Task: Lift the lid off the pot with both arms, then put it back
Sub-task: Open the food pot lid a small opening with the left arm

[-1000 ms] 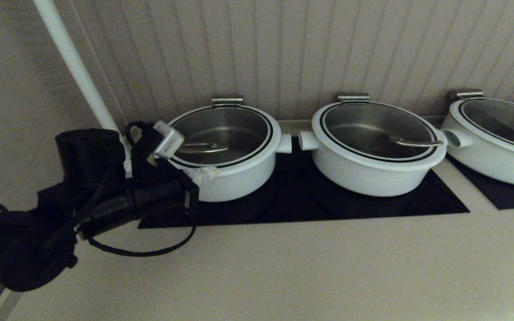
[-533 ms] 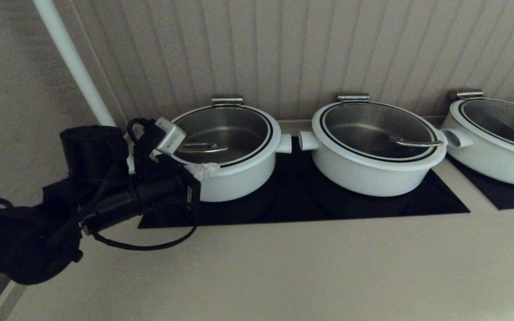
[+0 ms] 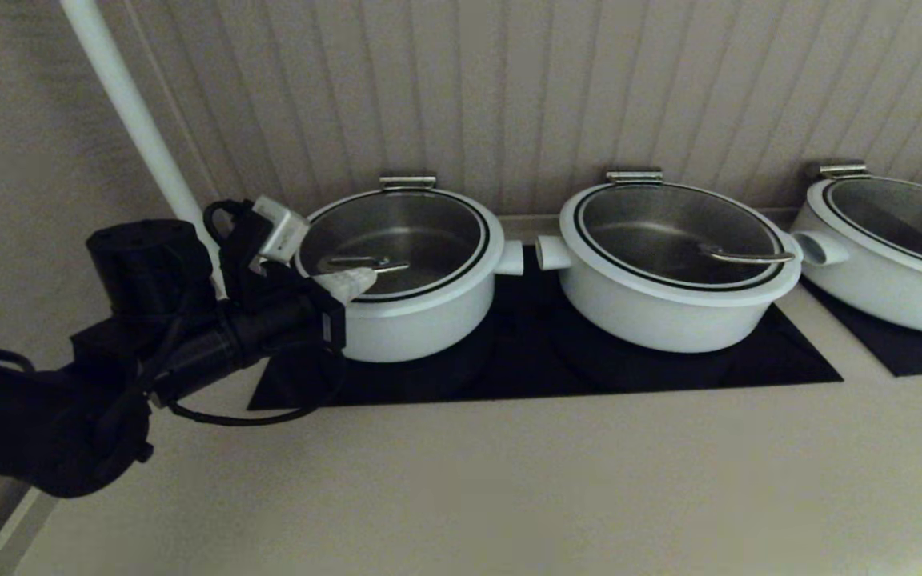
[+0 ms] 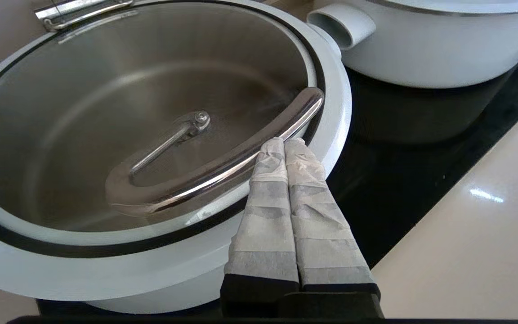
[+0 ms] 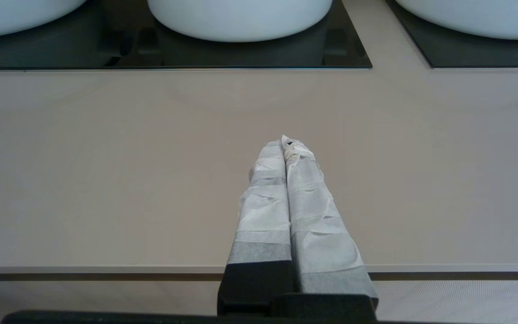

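Note:
The pot is the straight-sided white one at the left of the black hob. The glass lid sits on it, its looped steel handle lying across the glass. My left gripper is shut and empty, over the lid's front-left rim with its tips by the handle. In the left wrist view the gripper's tips touch or nearly touch the handle above the lid. My right gripper is shut and empty, out of the head view, low over the counter's front edge.
Two wider white lidded pots stand to the right, the nearer one's stub handle close to the task pot's. A white pipe runs up the wall behind my left arm. Beige counter lies in front.
My left gripper has risen from the pot's front-left side wall to over the lid's rim, ending by the handle. The lid has not moved.

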You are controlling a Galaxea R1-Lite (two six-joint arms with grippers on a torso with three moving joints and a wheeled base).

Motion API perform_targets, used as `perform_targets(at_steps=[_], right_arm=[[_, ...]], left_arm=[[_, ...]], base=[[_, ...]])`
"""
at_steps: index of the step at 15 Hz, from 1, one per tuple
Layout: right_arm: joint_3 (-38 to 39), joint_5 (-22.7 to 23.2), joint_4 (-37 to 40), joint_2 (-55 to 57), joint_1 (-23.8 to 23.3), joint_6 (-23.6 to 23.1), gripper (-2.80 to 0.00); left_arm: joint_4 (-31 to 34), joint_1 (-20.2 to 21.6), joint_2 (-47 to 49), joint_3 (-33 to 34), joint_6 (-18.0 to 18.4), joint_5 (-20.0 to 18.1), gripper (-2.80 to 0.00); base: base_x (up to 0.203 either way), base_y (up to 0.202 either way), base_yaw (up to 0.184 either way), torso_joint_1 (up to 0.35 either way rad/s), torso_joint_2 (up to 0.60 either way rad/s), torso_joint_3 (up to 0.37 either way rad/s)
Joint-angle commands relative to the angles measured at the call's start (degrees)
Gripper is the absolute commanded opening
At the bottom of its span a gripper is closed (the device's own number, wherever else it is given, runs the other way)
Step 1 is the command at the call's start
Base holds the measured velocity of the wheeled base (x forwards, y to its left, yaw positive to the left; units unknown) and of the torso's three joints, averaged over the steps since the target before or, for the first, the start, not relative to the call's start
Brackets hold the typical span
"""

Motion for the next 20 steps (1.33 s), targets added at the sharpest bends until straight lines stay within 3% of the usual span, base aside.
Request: perform_targets(at_steps=[1,5,11,20], right_arm=[[0.0,0.0,0.0,0.09,0.0,-0.03,-2.8],[0.0,0.0,0.0,0.01,0.0,-0.03,-2.8],[0.0,0.0,0.0,0.0,0.0,-0.03,-2.8],[0.0,0.0,0.0,0.0,0.0,-0.03,-2.8]], left_arm=[[-0.41,0.45,0.07,0.08,0.03,0.02,-2.8],[-0.33,0.61,-2.25,1.71,-0.23,-0.07,-2.8],[-0.32,0.54,-7.86,9.77,-0.65,-0.16,-2.8],[-0.23,0.44,-8.03,8.61,-0.41,-0.07,-2.8]], base=[[0.0,0.0,0.0,0.0,0.0,0.0],[0.0,0.0,0.0,0.0,0.0,0.0],[0.0,0.0,0.0,0.0,0.0,0.0],[0.0,0.0,0.0,0.0,0.0,0.0]])
